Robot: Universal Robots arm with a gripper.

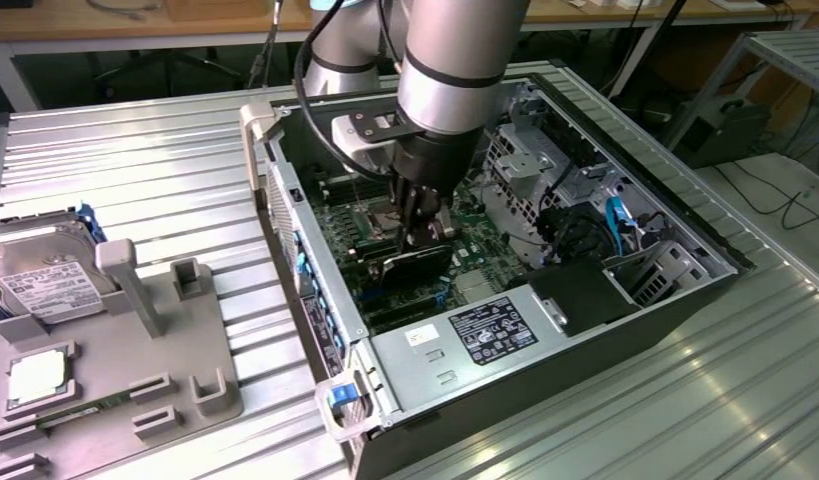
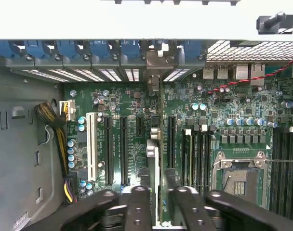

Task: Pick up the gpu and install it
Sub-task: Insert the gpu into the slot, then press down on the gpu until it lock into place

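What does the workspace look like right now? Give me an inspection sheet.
Surface: ribbed metal table, grey fixture tray at the exterior view's left.
Job's things: gpu stands on edge over the motherboard inside the open PC case.
Clutter: hard drive and CPU chip on the tray.
Grippers: gripper inside the case, jaws closing on the gpu's top edge.
Cables: yellow-black bundle, red twisted wire, blue cable.
Surroundings: wooden benches behind.
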